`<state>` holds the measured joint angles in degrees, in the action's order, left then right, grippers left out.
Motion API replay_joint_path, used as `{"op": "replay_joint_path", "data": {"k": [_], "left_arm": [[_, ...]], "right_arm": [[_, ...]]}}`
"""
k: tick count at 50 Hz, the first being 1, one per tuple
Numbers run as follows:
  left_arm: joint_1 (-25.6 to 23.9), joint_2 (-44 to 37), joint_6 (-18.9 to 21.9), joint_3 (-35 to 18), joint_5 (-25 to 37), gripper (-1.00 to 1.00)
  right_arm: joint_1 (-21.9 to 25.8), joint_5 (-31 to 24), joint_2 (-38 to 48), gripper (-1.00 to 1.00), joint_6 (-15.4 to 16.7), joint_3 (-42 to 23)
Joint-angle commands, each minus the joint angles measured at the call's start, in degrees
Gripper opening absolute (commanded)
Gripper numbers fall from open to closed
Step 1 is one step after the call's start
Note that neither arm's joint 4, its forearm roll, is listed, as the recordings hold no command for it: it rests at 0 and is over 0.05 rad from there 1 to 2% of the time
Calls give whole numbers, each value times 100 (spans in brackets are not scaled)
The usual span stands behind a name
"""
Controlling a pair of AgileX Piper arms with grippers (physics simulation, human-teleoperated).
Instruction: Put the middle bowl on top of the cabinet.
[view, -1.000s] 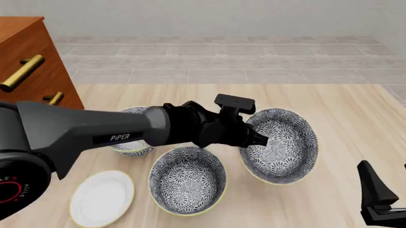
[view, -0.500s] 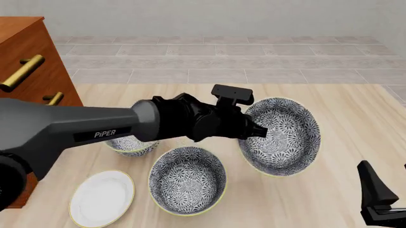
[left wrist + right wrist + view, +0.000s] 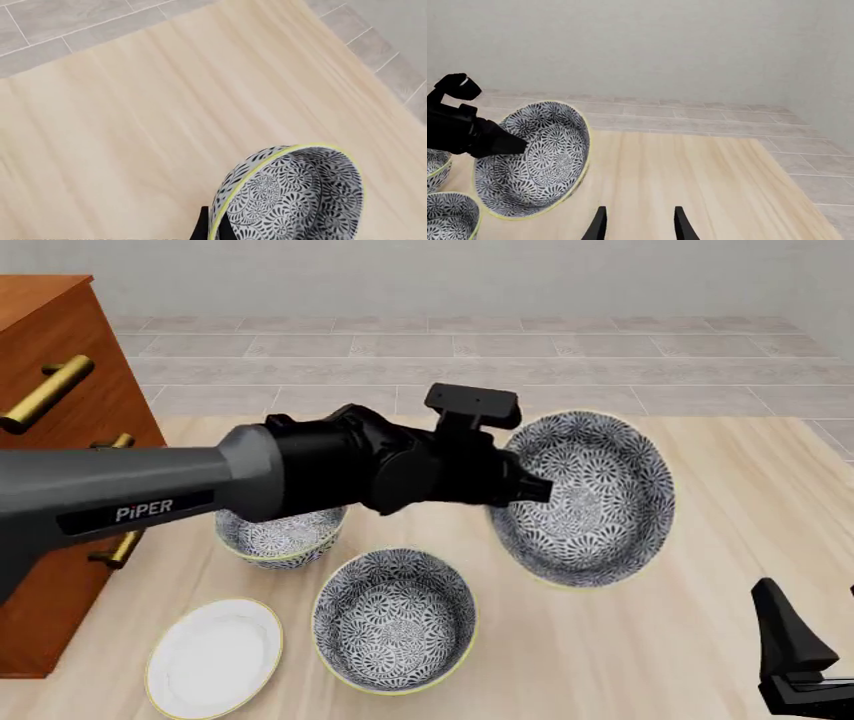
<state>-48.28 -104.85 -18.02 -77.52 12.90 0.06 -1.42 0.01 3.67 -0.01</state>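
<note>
So the left gripper (image 3: 531, 490) is clamped on the rim of the right-hand bowl (image 3: 585, 502) and has it up off the table (image 3: 747, 540), tipped on edge so its patterned inside faces the camera in the front view. In the left wrist view the dark fingertips (image 3: 200, 229) pinch the bowl wall right at the yellow rim, one either side, with nothing but bare wood below it. The bowl hangs right of centre, well apart from the cabinet (image 3: 60, 380), which stands at the far left edge with its brass handles showing.

Two more patterned bowls sit on the table: one (image 3: 394, 618) near the front, another (image 3: 280, 532) partly hidden under the left arm. A white plate (image 3: 214, 656) lies front left, just beside them.

The right gripper (image 3: 637, 225) hangs low at the front right, jaws apart, holding nothing.
</note>
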Motion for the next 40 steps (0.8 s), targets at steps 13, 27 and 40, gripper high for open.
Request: {"op": "replay_joint_path", "data": {"k": [13,27,40], "left_arm": [[211,1066,377,-30,524,-100],[361,1471,564,-23,788,-100],[460,1819,681,-17,965,-100]], "right_arm": [[-1,-8,0,100,23,0],[1,-9,0,100,48,0],[-2,-11,0,100,51,0]]}}
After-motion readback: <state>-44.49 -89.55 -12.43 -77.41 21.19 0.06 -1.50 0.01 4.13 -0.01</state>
